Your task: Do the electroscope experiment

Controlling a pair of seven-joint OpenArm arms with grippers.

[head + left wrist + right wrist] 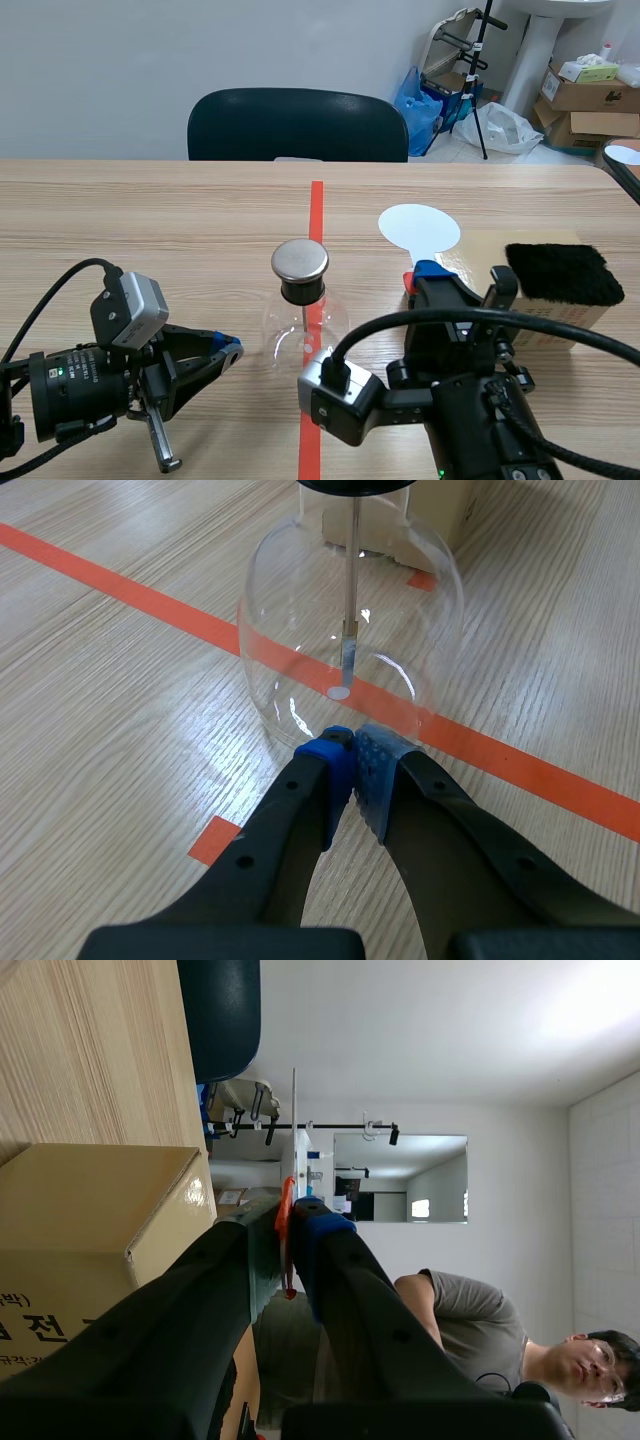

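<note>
1. A pale wood-grain worktop [150, 220] fills the lower two thirds of the scene view. An orange-red tape line [316, 210] runs up its middle.
2. The electroscope [300, 300] stands on that line at the centre of the frame. It is a clear glass flask with a black stopper and a round metal cap [300, 260]. In the left wrist view a thin rod [352, 570] hangs inside the flask.
3. The left hand [228, 350] lies low at the lower left. Its blue pads are pressed together on nothing, and the tips sit just at the flask's base [352, 745].
4. The right hand [422, 276], at lower centre-right, is clamped on the red handle [408, 284] of a white disc [420, 228]. The disc is right of the tape line and shows edge-on ahead of the fingers in the right wrist view [294, 1130].
5. At the right edge, a black fur pad [563, 272] rests on a cardboard box [560, 322].
6. Behind the worktop stands a dark chair [298, 125] against a plain grey wall [150, 50]. In the upper right corner are a blue bag [418, 95] and stacked cartons [590, 95].
7. A person [470, 1320] in a grey T-shirt shows in the right wrist view.
</note>
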